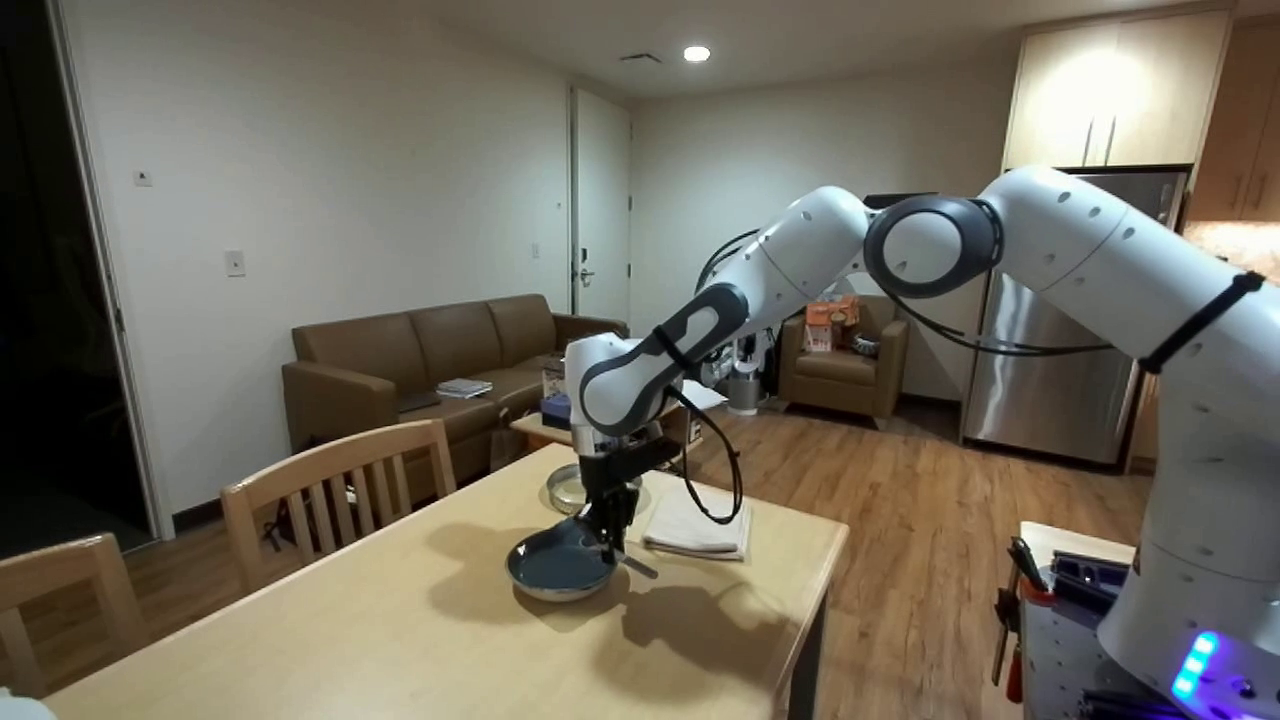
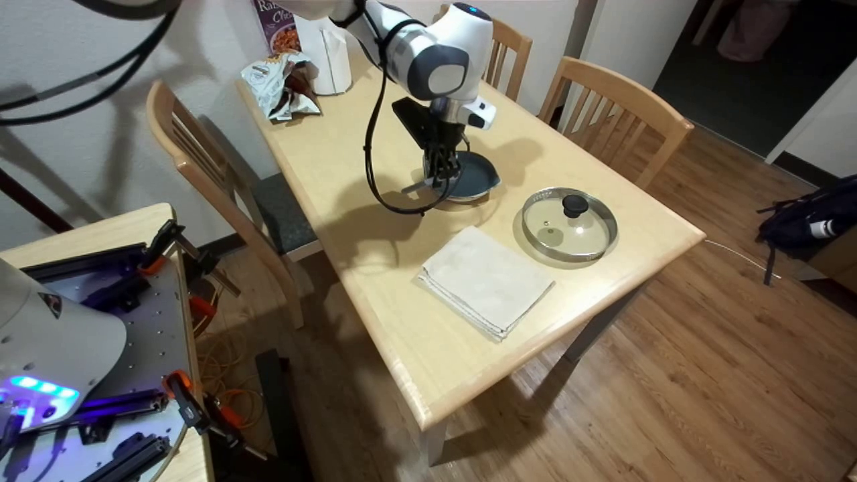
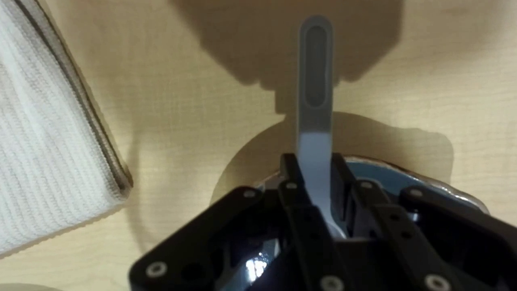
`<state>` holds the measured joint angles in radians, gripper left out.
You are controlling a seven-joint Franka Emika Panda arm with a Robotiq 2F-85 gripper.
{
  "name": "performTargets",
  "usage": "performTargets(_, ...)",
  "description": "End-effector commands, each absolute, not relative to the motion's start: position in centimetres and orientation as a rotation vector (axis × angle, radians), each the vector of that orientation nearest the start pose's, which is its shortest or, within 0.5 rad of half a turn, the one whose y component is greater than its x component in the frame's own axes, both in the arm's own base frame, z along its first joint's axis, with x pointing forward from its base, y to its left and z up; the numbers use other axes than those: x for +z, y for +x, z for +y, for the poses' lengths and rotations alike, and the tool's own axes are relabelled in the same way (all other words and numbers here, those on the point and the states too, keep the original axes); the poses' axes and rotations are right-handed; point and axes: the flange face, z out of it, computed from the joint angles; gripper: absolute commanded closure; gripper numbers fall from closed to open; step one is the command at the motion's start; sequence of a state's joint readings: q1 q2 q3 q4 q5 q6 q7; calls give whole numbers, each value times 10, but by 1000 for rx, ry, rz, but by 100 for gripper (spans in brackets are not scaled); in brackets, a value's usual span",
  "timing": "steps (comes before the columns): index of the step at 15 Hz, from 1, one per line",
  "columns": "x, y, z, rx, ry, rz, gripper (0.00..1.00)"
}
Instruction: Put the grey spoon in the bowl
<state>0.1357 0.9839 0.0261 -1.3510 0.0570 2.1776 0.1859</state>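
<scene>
In an exterior view, from the left, wooden chairs (image 1: pixel 335 452) line the pale worktop (image 1: pixel 350 620); beyond are a brown sofa (image 1: pixel 455 345), a white door (image 1: pixel 602 200), an armchair (image 1: pixel 840 372) and a steel fridge (image 1: pixel 1050 380). On the worktop rest the shallow blue-grey bowl (image 1: pixel 555 570), a glass lid (image 1: pixel 566 490) just behind it and, further right, a folded cloth (image 1: pixel 700 525). The grey spoon (image 3: pixel 315 68) is slim, its round-ended handle bearing a long recess. Its head end lies over the bowl, mostly hidden by the tool (image 3: pixel 314 171), and its handle juts rightward past the rim; whether spoon and bowl touch cannot be told. The tool points down at the bowl's right edge, pinching the spoon's shaft; from there the white arm (image 1: pixel 800 250) slopes up rightward, levels at the elbow and slants down at far right.
</scene>
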Motion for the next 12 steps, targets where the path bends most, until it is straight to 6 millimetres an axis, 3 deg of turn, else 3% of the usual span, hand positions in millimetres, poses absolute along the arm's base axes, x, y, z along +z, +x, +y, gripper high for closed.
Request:
performTargets(1,100,715,109,278,-3089,66,95)
performTargets(4,104,721,112,290,-3084,56,95)
performTargets(5,109,723,115,290,-3083,65,53)
performTargets(6,105,723,114,290,-3083,61,53)
performTargets(12,96,721,110,273,-3083,75,15)
